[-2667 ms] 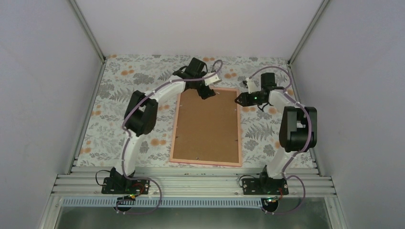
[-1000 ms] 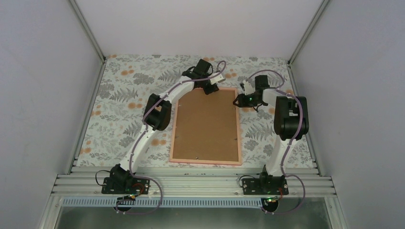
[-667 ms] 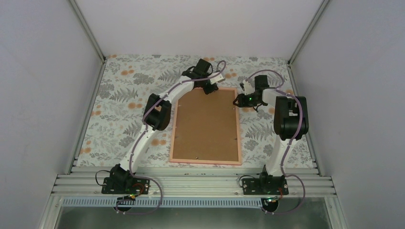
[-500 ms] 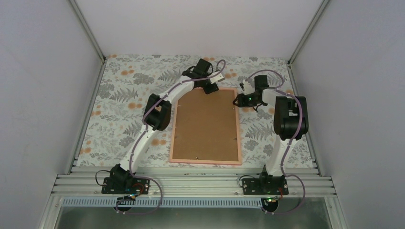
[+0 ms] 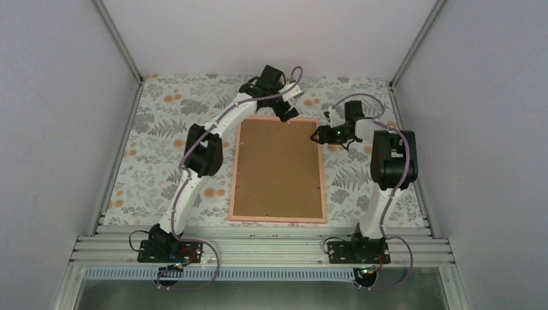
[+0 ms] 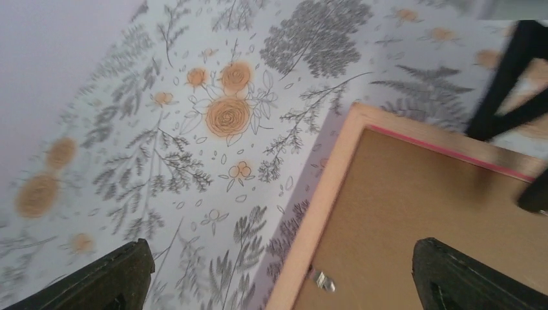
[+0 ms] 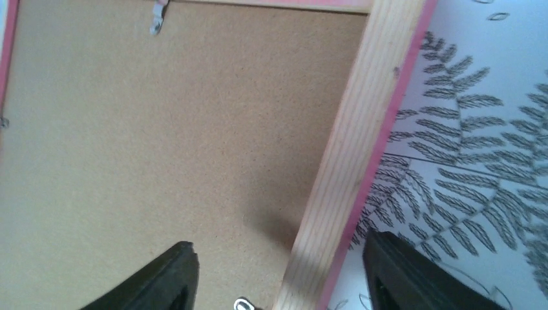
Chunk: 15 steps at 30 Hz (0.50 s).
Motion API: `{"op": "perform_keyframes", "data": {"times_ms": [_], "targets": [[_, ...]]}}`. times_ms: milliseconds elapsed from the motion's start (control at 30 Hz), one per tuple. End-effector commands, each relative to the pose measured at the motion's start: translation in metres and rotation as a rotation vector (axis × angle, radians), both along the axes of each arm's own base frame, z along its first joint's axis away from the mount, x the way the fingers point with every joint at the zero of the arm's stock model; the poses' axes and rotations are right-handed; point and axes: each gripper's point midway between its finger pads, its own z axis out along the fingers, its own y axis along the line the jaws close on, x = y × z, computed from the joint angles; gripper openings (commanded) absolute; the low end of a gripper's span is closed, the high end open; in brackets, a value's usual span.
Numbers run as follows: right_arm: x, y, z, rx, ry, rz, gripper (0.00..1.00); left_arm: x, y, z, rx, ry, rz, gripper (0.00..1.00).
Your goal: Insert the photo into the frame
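Spread right fingers astride frame rail; spread left fingers above corner.

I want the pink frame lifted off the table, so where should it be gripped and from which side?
I'd grip the frame by its right-hand wooden rail, from above, jaws straddling it: it lies flat, back up, and that rail is narrow.

Count: one frame, one backing board, one floral table cover, two arms: left arm, right arm.
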Motion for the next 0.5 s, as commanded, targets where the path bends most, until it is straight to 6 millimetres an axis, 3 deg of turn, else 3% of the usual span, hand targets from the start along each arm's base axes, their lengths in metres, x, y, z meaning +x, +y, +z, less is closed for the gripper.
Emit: {"op": "perform_keyframes", "data": {"times_ms": [0, 133, 167, 300, 333, 467], "targets": [[0.011, -0.007, 0.046, 0.031, -0.092, 0.001, 0.69, -0.026, 0.020, 0.069, -0.008, -0.079, -0.075, 1.00], [0.015, -0.018, 0.080, -0.002, -0.187, 0.007, 0.89, -0.069, 0.039, 0.084, 0.001, -0.133, -0.141, 1.00], [0.014, -0.021, 0.087, -0.016, -0.212, 0.009, 0.98, -0.081, 0.043, 0.083, 0.013, -0.135, -0.146, 1.00], [0.008, -0.034, 0.122, -0.096, -0.342, 0.008, 1.00, -0.134, 0.056, 0.097, -0.029, -0.121, -0.180, 1.00], [0.003, -0.037, 0.146, -0.117, -0.411, 0.010, 1.00, -0.147, 0.059, 0.100, -0.032, -0.122, -0.185, 1.00], [-0.020, -0.046, 0.175, -0.150, -0.516, -0.022, 1.00, -0.206, 0.061, 0.090, 0.010, -0.080, -0.262, 1.00]]}}
